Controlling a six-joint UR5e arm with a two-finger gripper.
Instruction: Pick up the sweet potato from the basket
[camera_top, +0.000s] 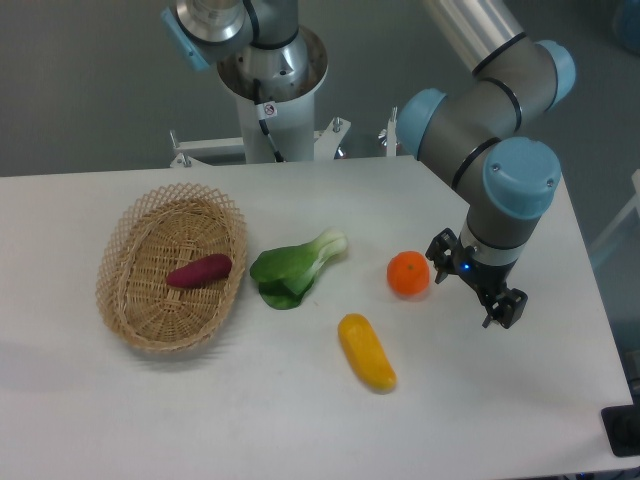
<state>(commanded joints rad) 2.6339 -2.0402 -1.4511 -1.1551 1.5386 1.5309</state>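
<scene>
The sweet potato (199, 270) lies in the basket (118, 300) at left, looking firm, light and smooth, best pinched mid-body, while the gripper (478, 288) at right hangs empty, jaws open.

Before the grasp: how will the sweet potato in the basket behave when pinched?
The sweet potato looks solid, so it is probably stiff and won't deform. Its tapered ends and smooth skin suggest it could slip or pivot unless pinched mid-body. It lies loose on the curved floor of the basket, so a nudge may roll it. The end effector is far off.
</scene>
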